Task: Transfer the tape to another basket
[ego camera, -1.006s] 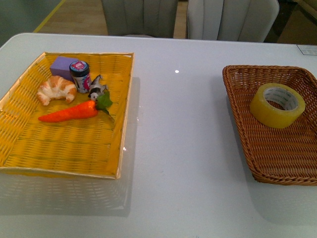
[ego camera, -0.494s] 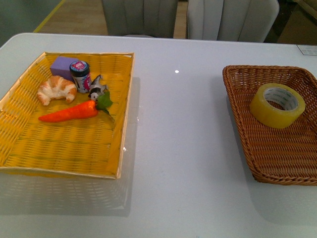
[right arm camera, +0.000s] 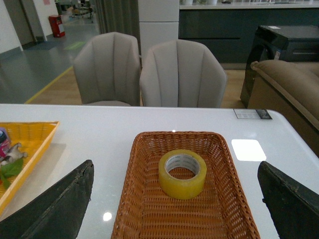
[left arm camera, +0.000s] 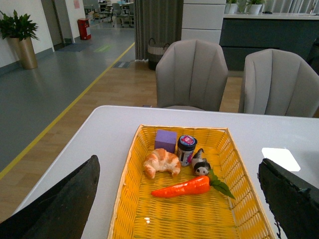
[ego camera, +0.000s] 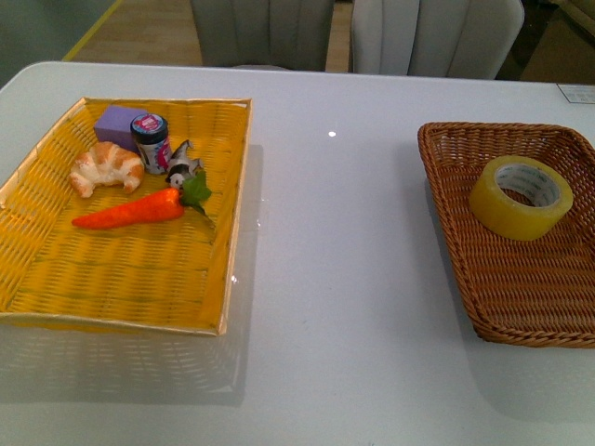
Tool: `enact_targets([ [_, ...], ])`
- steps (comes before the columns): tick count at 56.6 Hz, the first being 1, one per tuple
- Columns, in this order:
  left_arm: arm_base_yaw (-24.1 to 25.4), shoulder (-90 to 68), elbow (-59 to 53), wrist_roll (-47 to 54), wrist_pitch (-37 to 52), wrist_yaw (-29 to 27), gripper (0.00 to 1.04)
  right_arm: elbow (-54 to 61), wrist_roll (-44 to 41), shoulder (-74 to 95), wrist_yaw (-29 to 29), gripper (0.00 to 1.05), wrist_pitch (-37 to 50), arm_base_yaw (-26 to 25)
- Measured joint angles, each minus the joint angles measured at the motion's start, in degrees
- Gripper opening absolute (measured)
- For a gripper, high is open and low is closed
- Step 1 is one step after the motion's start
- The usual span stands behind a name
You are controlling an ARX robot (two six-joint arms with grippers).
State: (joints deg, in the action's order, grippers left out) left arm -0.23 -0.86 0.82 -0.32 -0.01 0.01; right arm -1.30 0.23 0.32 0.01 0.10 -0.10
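The tape (ego camera: pixel 521 197), a yellowish roll with a white printed core, lies flat in the brown wicker basket (ego camera: pixel 444 197) at the right of the table. It also shows in the right wrist view (right arm camera: pixel 182 174), inside the same basket (right arm camera: pixel 133 199). My right gripper (right arm camera: pixel 177 219) is open, held back from and above the basket, with the tape beyond its spread fingers (right arm camera: pixel 60 209). My left gripper (left arm camera: pixel 184 209) is open and empty above the yellow basket (left arm camera: pixel 124 199). Neither gripper shows in the front view.
The yellow basket (ego camera: pixel 237 186) at the left holds a carrot (ego camera: pixel 130 211), a croissant (ego camera: pixel 107 167), a small jar (ego camera: pixel 151 141), a purple block (ego camera: pixel 116 124) and a small black-and-white toy (ego camera: pixel 183 165). Two grey chairs (ego camera: pixel 437 37) stand behind the white table (ego camera: pixel 344 279).
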Motion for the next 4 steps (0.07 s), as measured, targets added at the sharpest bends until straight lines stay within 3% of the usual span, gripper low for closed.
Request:
enact_targets([
  [4,0.0,0.0,0.0,0.0,0.0,-0.02,0.96,0.0,0.0,0.0,0.0,0.96,0.0,0.0],
])
